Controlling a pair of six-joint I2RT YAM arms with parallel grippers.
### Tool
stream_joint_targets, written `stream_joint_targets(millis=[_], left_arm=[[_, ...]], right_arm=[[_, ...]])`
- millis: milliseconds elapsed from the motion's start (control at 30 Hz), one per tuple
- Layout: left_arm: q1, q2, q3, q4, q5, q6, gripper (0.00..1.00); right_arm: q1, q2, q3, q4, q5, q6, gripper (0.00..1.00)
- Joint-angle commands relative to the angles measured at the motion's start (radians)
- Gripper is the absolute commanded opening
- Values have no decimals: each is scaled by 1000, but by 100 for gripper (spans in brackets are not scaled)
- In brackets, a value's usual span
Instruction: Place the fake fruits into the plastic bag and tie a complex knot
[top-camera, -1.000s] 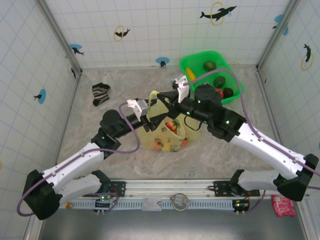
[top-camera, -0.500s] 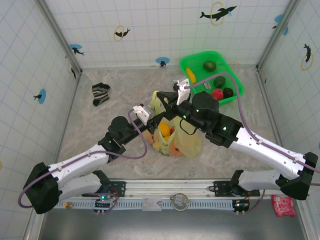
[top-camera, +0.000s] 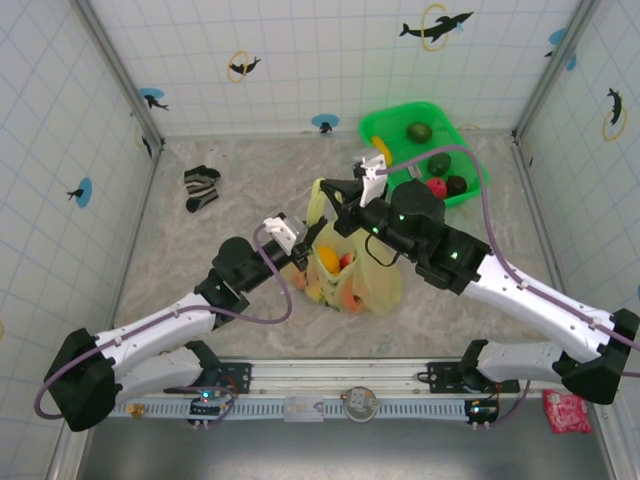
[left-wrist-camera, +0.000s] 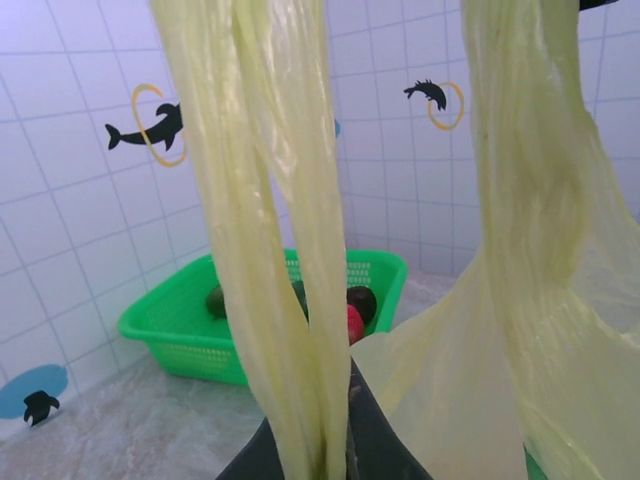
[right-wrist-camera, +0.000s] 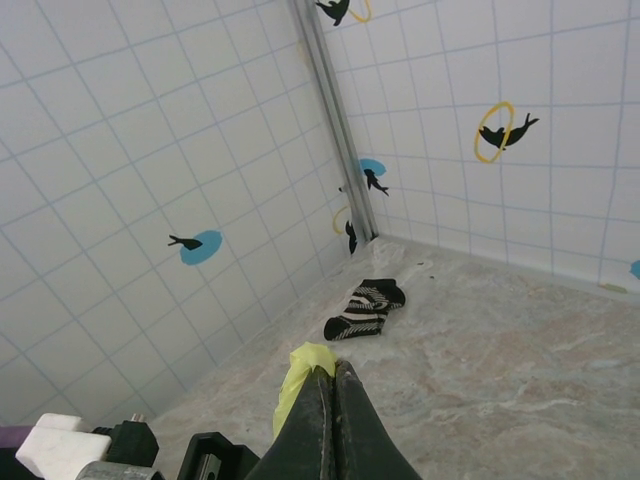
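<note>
Top external view: the marbled desk (top-camera: 180, 250) carries the plastic bag (top-camera: 378, 288) at its middle, slumped between the two arms. Its handles are drawn up toward the far side. The green basket (top-camera: 400, 108) sits well apart at the far right corner.

The left pincer (left-wrist-camera: 335, 400) is closed tight on one twisted handle strand (left-wrist-camera: 290, 250), which rises straight up from between its fingers. The right pincer (right-wrist-camera: 333, 375) is clamped shut too, with a scrap of pale-yellow handle (right-wrist-camera: 303, 362) pinched at its tips.

Some fake fruits (top-camera: 332, 265), orange and red, show through the bag. Others (top-camera: 438, 163) lie in the basket.

With both handles gripped, this looks like the start of the knot rather than the loading. Next, the two strands probably need crossing and one passing under the other, both kept taut so that the thin film neither slips nor tears.
</note>
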Motion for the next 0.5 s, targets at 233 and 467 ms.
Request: stream_joint_targets(millis=[233, 467], left_arm=[[-6, 5, -41, 69, -16, 20, 5], [-7, 30, -30, 54, 40, 36, 7]], right_arm=[[-54, -159, -167, 141, 63, 137, 0], [-95, -204, -251, 182, 43, 231, 0]])
